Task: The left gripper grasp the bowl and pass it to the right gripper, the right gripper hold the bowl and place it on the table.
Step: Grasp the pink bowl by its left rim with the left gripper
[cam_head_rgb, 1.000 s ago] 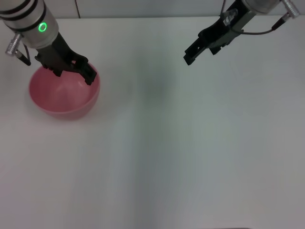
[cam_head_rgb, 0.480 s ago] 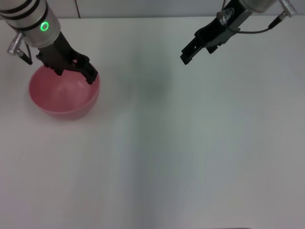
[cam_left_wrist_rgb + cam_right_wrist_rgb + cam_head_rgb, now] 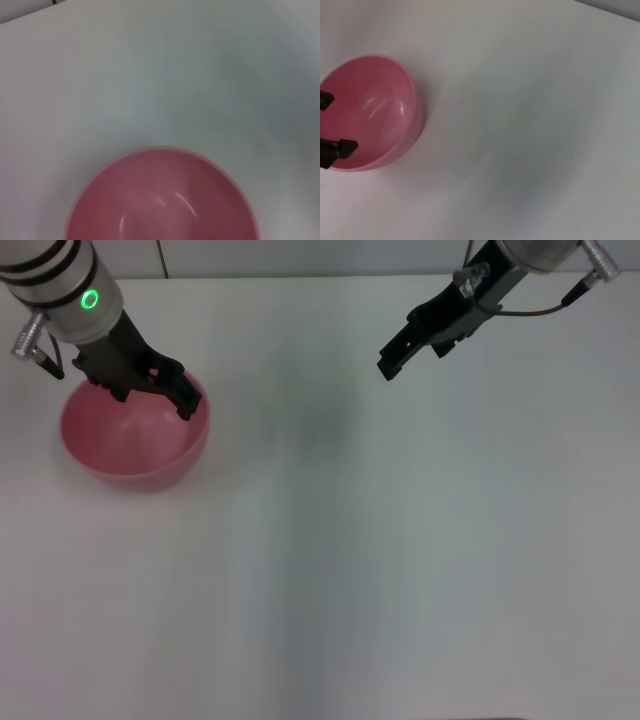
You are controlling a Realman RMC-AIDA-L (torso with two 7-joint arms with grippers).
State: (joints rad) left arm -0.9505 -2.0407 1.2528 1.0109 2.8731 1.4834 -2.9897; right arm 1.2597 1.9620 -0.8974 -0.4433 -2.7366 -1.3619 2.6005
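Grasp step: the left end effector (image 3: 140, 390), fingers spread, empty, is over the inside of the bowl (image 3: 135, 435) upper left; next, move left, still open. Right end effector (image 3: 400, 352), upper right: open.

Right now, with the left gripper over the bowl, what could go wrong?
1. The left gripper reaches over only the far rim of the bowl; an edge pinch might tip or slip.
2. The right gripper hangs far across the table, so the handover could mean carrying that weak grip a long way.
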